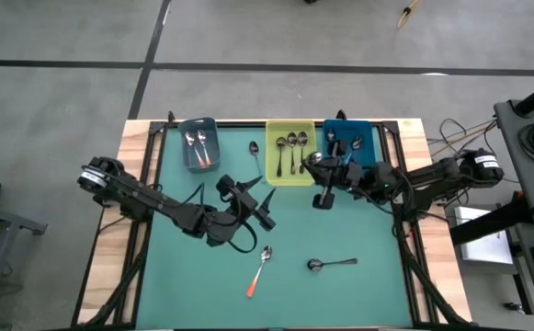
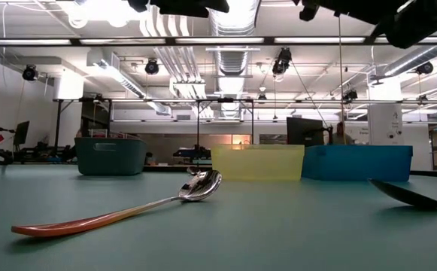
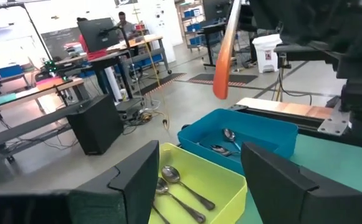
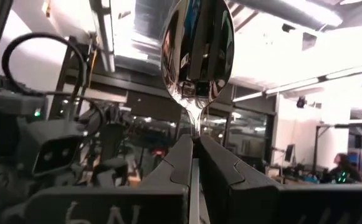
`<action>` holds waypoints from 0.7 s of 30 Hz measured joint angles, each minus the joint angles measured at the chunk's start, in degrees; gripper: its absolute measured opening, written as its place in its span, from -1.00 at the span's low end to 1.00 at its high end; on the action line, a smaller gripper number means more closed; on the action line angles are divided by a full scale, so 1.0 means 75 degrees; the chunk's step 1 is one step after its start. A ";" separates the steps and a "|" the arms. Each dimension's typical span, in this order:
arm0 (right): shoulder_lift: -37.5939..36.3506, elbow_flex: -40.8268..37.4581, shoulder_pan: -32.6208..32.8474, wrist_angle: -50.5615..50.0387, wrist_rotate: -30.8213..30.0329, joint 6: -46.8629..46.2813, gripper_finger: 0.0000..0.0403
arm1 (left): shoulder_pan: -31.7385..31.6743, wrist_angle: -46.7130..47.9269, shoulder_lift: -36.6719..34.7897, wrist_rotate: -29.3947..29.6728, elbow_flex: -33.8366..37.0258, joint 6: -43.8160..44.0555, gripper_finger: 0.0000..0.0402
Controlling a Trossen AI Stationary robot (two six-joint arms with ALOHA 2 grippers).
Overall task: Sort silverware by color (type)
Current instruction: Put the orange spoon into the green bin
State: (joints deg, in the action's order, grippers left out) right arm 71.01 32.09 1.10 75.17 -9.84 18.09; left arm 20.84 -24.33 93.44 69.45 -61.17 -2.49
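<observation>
My right gripper (image 1: 320,171) is in the air over the table just in front of the blue tray (image 1: 368,129), shut on a spoon whose shiny bowl (image 4: 196,50) sticks out past its fingertips. My left gripper (image 1: 268,210) (image 3: 199,180) stands open at mid-table, facing the trays, with nothing between its fingers. An orange-handled spoon (image 1: 259,269) (image 2: 120,211) and a dark-handled spoon (image 1: 331,264) (image 2: 406,194) lie flat near the front. Another spoon (image 1: 255,156) lies between the grey bin (image 1: 186,129) and the yellow tray (image 1: 289,176). My right gripper pinches the spoon's thin neck (image 4: 195,132), just behind the bowl, between its two fingers. The spoon lies along the fingers, bowl beyond the tips and tilted upward. It is lifted clear of the table. In the left wrist view its orange handle (image 3: 223,62) hangs in the air.
The grey bin holds orange-handled spoons, and the yellow tray (image 3: 230,177) and the blue tray (image 3: 261,134) hold several more spoons. All three stand in a row along the far edge. Cables run off the table's right side.
</observation>
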 joint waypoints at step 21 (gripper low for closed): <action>0.0048 0.0030 -0.0003 0.0305 0.0632 -0.0686 -0.96 | -0.0812 -0.0880 0.0005 -0.2400 0.0003 -0.1088 0.04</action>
State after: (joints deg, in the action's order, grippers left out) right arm 71.37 32.32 1.08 77.46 -5.10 12.94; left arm 14.75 -30.93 93.47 51.45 -61.14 -10.65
